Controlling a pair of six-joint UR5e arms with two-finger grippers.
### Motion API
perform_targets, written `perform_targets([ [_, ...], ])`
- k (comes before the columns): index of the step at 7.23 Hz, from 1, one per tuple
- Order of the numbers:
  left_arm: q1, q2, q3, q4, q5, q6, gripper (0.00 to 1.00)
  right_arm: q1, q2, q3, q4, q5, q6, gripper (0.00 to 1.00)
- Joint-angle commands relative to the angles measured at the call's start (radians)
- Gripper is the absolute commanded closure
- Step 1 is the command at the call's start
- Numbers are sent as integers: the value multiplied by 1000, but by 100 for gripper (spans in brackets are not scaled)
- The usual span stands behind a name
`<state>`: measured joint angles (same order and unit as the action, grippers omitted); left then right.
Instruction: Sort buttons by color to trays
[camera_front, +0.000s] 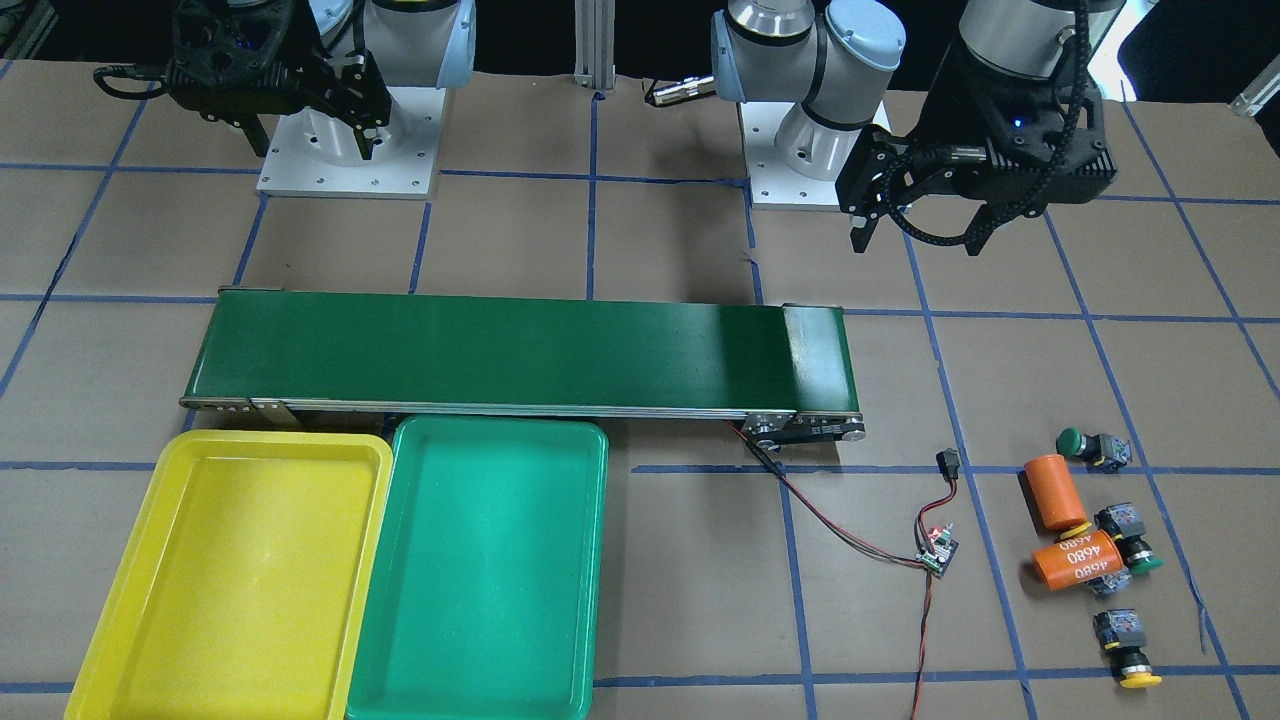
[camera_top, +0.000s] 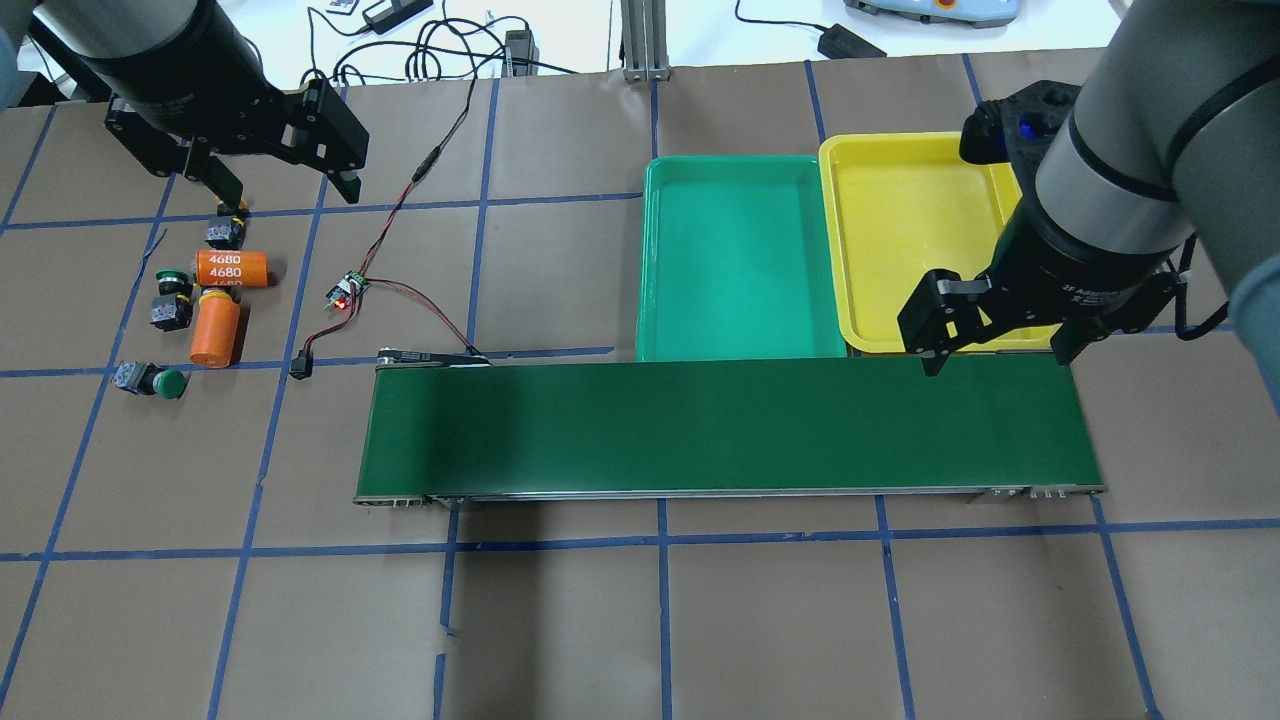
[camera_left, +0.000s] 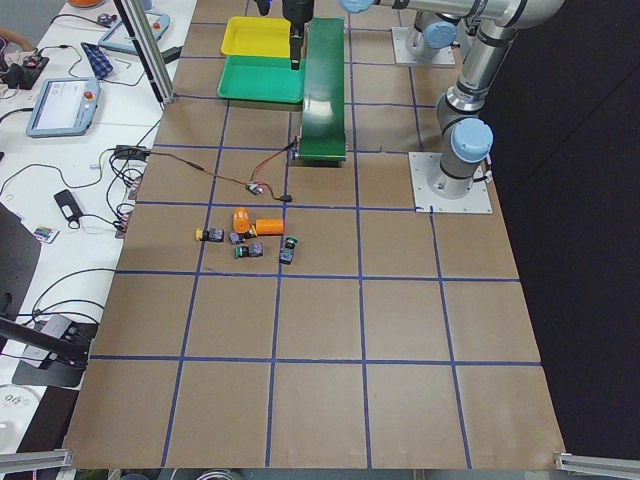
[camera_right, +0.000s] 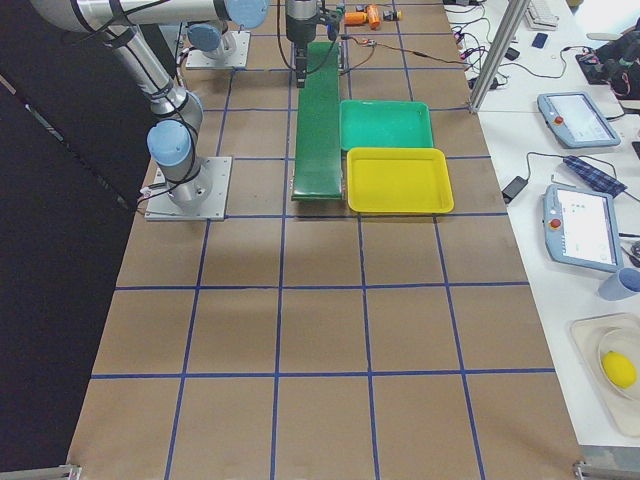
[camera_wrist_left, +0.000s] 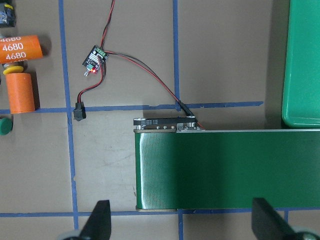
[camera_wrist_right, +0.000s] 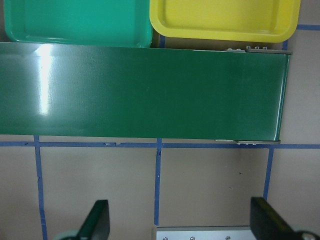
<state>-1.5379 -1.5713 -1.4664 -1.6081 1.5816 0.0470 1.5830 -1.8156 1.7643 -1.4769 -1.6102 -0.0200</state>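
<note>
A green button (camera_front: 1075, 440) lies alone on the robot's left part of the table, nearer the long edge far from the robot than the robot's own edge. Just beyond it toward that far edge, a second green button (camera_front: 1146, 562) rests just beside an orange cylinder marked 4680 (camera_front: 1078, 560). A yellow button (camera_front: 1077, 528) shows its cap and part of its dark body, wedged between that cylinder and a plain orange cylinder (camera_front: 1055, 492). A second yellow button (camera_front: 1128, 650) lies by itself, closest to the far edge. The yellow tray (camera_front: 270, 441) and the green tray (camera_front: 500, 426) sit side by side and touching toward the same far edge, the yellow one nearer the table's right end. Both run along the far side of the dark-green conveyor belt (camera_front: 500, 350), which lies parallel to the long edges. A small controller board (camera_front: 938, 550) with a red light sits between belt and buttons, wired to the belt's left end. The left gripper (camera_front: 917, 240) hangs above the table on the robot's side of the buttons, fingers spread apart and holding nothing. The right gripper (camera_front: 312, 140) hangs near its base, fingers likewise apart.
</note>
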Motion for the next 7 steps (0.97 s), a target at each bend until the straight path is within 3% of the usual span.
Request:
perform_targets([
  [1,-1,-6,-6,-1,1,1,0,0,-5,1,0,3,3,0],
  [4,5,-4,-8,-23,1,11,0,0,-10,1,1,4,12,0],
  [5,48,-38,-8,-19,-8,22,0,0,-10,1,0,4,12,0],
  [7,187,-181,24,16,-6,226,0,0,-8,3,0,3,5,0],
])
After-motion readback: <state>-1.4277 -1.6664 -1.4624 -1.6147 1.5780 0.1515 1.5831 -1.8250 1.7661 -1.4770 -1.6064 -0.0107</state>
